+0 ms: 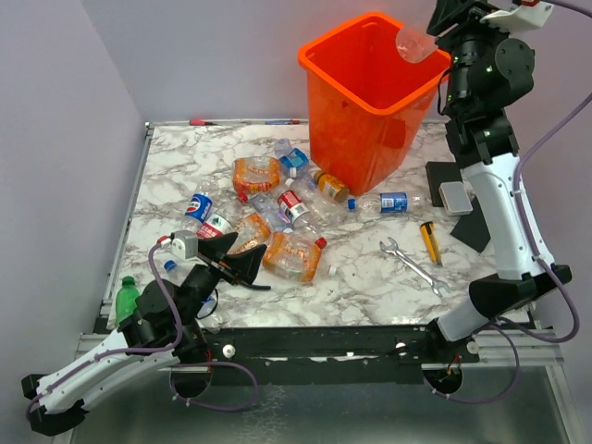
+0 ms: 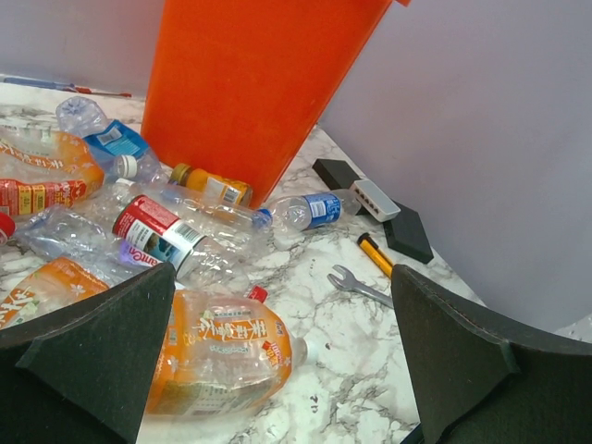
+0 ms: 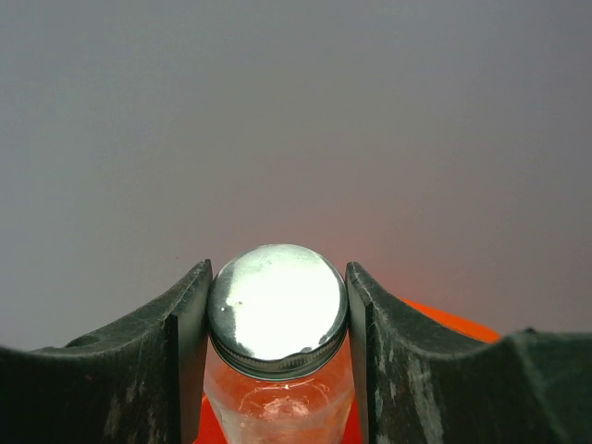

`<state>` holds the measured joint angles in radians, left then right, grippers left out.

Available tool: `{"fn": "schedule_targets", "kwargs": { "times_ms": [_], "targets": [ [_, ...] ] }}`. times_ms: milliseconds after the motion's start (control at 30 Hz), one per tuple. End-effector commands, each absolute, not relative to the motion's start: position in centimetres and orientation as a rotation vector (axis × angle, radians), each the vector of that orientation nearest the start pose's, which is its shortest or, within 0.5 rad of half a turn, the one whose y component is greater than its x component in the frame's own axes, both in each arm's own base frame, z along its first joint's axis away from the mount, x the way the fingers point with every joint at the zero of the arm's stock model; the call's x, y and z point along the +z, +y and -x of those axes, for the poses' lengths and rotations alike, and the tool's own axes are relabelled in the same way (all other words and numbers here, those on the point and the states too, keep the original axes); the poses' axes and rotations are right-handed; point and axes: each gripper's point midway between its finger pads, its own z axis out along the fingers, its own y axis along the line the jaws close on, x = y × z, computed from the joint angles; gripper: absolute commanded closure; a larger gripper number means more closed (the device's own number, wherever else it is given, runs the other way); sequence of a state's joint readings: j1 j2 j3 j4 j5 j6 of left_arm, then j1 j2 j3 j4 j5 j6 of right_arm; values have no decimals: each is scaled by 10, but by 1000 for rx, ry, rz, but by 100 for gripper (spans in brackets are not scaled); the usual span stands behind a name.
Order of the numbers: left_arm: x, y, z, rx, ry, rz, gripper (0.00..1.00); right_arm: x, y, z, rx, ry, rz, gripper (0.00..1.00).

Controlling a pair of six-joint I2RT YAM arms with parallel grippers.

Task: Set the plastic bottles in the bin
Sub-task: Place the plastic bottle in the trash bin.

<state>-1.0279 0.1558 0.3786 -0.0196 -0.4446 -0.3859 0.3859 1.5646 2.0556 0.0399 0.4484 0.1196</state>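
Note:
The orange bin [image 1: 365,102] stands at the back of the marble table. My right gripper [image 1: 433,43] is shut on a clear bottle [image 1: 413,44] with a silver cap [image 3: 277,305], held at the bin's right rim; the wrist view shows the fingers [image 3: 185,351] pressing the cap on both sides, with the bin [image 3: 453,322] below. My left gripper [image 1: 239,262] is open and well above the table. Beyond its fingers [image 2: 102,351] lies a crushed orange-labelled bottle [image 2: 222,356]. Several more bottles [image 1: 273,199] lie in a pile left of the bin, and one blue-labelled bottle [image 1: 388,202] lies in front of it.
A steel wrench [image 1: 412,264] and a yellow-handled tool [image 1: 431,242] lie at the front right. Black blocks and a grey box [image 1: 455,197] sit right of the bin. A green bottle [image 1: 125,298] is on the table at its left front corner. Walls close in on the left and at the back.

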Motion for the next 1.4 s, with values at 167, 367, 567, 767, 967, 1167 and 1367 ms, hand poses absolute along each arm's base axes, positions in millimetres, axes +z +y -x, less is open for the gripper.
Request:
{"fn": "schedule_targets", "kwargs": {
  "times_ms": [167, 367, 567, 767, 967, 1167, 1367],
  "targets": [
    [279, -165, -169, -862, 1460, -94, 1, 582, 77, -517, 283, 1079, -417, 100],
    [278, -166, -170, -861, 1464, -95, 1, 547, 62, -556, 39, 1143, -407, 100],
    [278, -165, -171, -849, 1468, -97, 1, 530, 45, -569, -164, 1173, -386, 100],
    [277, -166, -171, -844, 1474, -100, 1, 514, 29, -571, -246, 1221, -413, 80],
    [276, -166, -172, -844, 1479, -98, 1, 527, 39, -567, -137, 1227, -366, 17],
    [273, -168, -173, -833, 1492, -106, 1, 588, 61, -532, 64, 1112, -351, 0],
    [269, -165, -176, -807, 1504, -90, 1, 618, 116, -449, 389, 1098, -267, 0]
  ]
}}
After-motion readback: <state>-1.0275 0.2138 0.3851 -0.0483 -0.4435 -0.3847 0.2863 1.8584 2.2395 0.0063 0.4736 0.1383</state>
